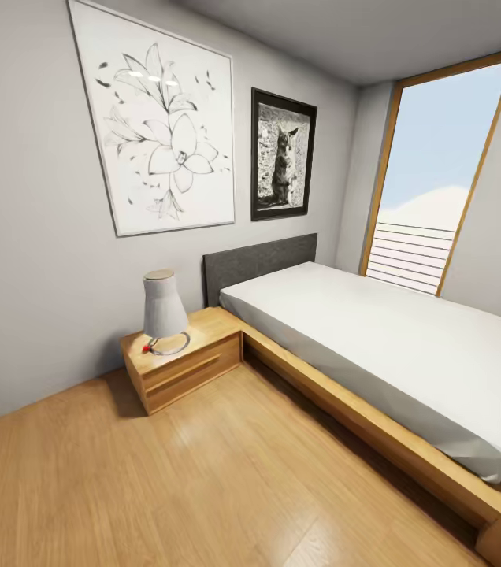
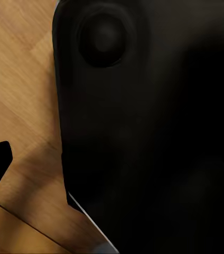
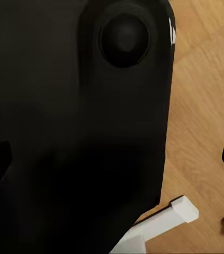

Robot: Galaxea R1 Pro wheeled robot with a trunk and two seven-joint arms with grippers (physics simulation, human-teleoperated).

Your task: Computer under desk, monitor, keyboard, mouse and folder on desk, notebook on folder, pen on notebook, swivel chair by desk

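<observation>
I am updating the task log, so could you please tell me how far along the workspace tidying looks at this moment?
Nothing looks done yet. The head view faces a bed, a nightstand carrying a lamp, and two wall pictures over wood floor. In hand: the robot seems in transit; both wrist views look down past its dark body at floor. Left: every placement step.

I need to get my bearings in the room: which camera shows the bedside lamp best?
The head view. There the lamp stands in full on the wooden nightstand beside the bed. Both wrist views look down at the robot's dark body and the wood floor, so they give nothing of the lamp.
</observation>
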